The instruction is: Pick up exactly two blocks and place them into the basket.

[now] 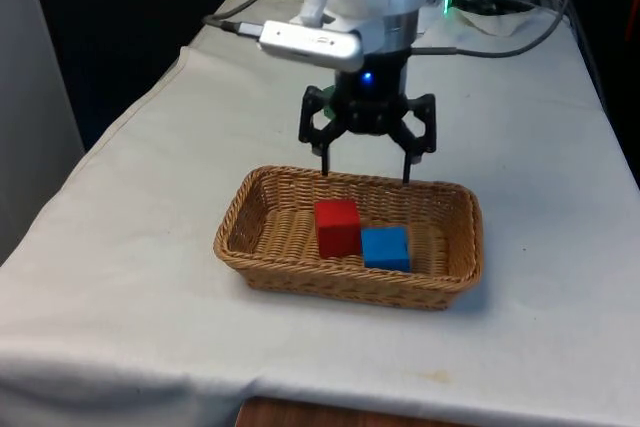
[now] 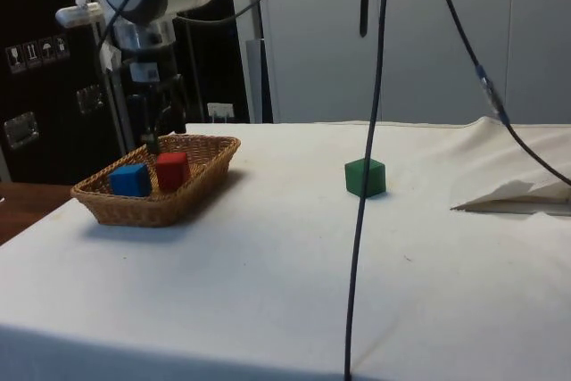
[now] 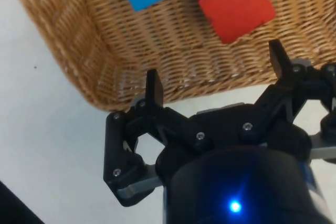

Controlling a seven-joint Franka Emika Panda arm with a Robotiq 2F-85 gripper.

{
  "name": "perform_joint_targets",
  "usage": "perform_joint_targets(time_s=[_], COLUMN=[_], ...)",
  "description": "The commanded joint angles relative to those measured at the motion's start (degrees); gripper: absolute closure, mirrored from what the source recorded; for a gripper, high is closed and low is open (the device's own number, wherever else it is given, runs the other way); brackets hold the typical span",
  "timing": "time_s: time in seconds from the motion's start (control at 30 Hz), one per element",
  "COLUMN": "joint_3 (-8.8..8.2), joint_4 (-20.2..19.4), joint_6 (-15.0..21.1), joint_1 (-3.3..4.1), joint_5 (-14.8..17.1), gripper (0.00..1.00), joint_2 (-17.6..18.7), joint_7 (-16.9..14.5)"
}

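The table (image 1: 120, 277) under its white cloth is the biggest thing here, and it carries all the others. On it the wicker basket (image 1: 255, 269) stands near the front edge, a long rectangular one with woven walls. In the side view the basket sits toward the table's end nearest the arm.

Above the basket's far rim hangs the gripper (image 1: 366, 173). Its two black fingers are spread wide apart and nothing is between them. In the wrist view the fingertips (image 3: 154, 86) stand just over the woven wall, with the basket floor visible beyond them.

Inside the basket lie two blocks. The red block (image 1: 337, 228) stands near the middle of the floor. The blue block (image 1: 386, 247) lies just beside it, on the side of the front view's right, and the two look to be touching or nearly so. Both rest on the basket floor, below the rim.

A third one, the green block (image 2: 365, 177), stays out on the cloth, well apart from the basket, as the side view shows.

My judgement is that the task is already complete: exactly two blocks are in the basket and the open gripper holds nothing. The green block should be left where it is, and the arm only needs to draw away
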Motion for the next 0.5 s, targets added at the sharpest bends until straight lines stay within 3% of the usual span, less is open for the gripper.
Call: perform_joint_targets(time_s=[0.0, 0.2, 0.23, 0.3, 0.47], joint_3=[-0.17, -0.06, 0.06, 0.0, 0.11], joint_4=[-0.3, -0.9, -0.2, -1.3, -2.3], joint_6=[-0.1, -1.1, -1.1, -1.6, -2.2], joint_1=[0.57, 1.6, 1.15, 2.06, 2.92], joint_5=[-0.3, -0.6, -0.4, -0.5, -0.6], gripper=[0.0, 0.0, 0.0, 0.0, 0.0], joint_2=[-0.3, -1.4, -0.7, -1.8, -3.0], joint_7=[0.6, 1.4, 1.0, 1.7, 2.2])
